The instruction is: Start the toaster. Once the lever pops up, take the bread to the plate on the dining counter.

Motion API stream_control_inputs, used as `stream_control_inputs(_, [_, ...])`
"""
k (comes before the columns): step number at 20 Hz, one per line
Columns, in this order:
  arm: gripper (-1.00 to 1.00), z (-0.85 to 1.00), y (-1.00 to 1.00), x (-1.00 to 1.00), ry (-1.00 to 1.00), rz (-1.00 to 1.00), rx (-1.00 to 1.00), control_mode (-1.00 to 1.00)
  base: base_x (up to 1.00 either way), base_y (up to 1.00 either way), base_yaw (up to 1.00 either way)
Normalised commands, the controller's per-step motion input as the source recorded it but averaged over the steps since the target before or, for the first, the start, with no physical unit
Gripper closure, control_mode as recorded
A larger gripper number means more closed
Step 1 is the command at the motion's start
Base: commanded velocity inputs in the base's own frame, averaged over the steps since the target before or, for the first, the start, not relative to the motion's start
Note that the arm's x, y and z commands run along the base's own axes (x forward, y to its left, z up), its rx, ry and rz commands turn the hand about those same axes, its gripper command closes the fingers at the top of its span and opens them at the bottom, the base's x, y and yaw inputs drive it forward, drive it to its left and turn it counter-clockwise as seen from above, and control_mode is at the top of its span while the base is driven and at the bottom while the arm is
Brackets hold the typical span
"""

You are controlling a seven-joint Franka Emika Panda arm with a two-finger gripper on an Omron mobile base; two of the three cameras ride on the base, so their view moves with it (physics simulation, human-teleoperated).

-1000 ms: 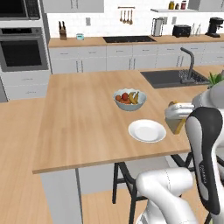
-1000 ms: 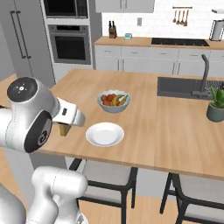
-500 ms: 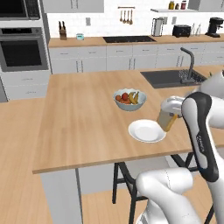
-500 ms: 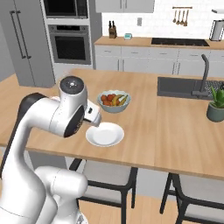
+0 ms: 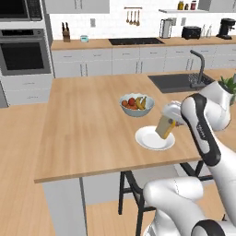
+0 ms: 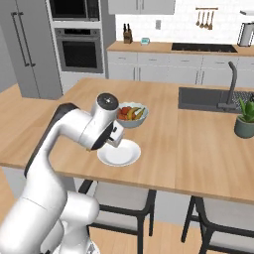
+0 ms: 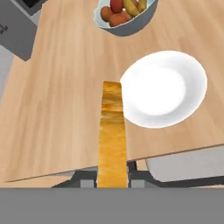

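Glossy white rounded arm (image 6: pixel 59 144); dark joint bands; grey cap.

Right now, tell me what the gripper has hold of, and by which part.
The gripper holds the bread edge-on, its fingers pinching the slice's two flat faces at one end. The free end hangs beside the plate.

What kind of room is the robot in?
It looks like a home kitchen, computer-drawn. There is a built-in oven in the wall, a sink with a tap set in the wood counter, and a bowl of fruit beside a white plate on the big dining counter.
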Motion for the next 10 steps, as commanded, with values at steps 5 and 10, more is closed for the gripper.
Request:
stream_control_inputs(5, [1.0,-0.3,0.0,0.64,0.12,-0.01,0.1,-1.0,0.0,0.0,0.0])
stream_control_inputs(10, [1.0,-0.19,0.0,0.48,0.09,0.0,0.04,-1.0,0.0,0.0,0.0])
